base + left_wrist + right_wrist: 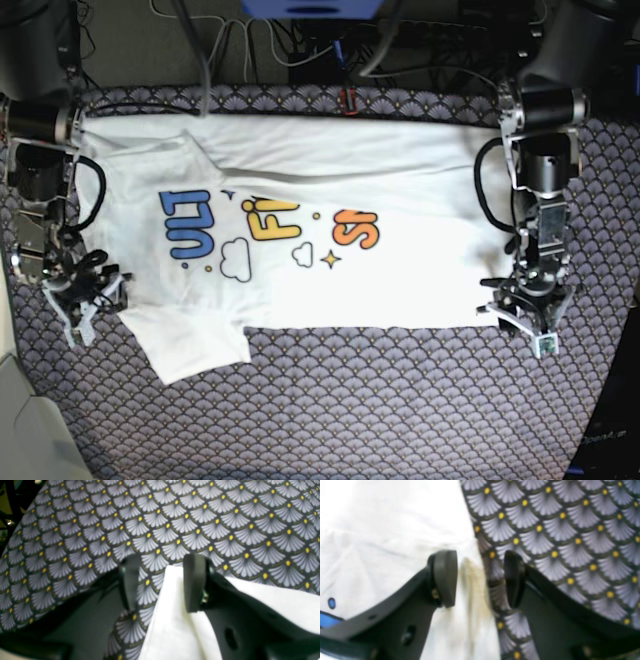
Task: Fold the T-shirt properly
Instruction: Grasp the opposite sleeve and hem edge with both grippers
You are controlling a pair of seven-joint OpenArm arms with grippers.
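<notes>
The white T-shirt (300, 200) lies spread across the table, its blue, yellow and orange print partly showing. One short sleeve (190, 345) sticks out toward the front left. In the base view my left gripper (535, 328) hovers low at the shirt's right front corner. Its wrist view shows the left gripper (162, 582) open, with a white corner of the T-shirt (172, 620) between the fingers (194, 582). My right gripper (85, 308) sits at the shirt's left edge. Seen from its wrist, the right gripper (480, 578) is open and straddles the cloth edge (470, 585).
A tablecloth (400, 400) with a grey fan pattern and yellow dots covers the table. Cables and dark equipment (300, 40) line the back edge. The table's front left corner (40, 430) drops off to a pale floor.
</notes>
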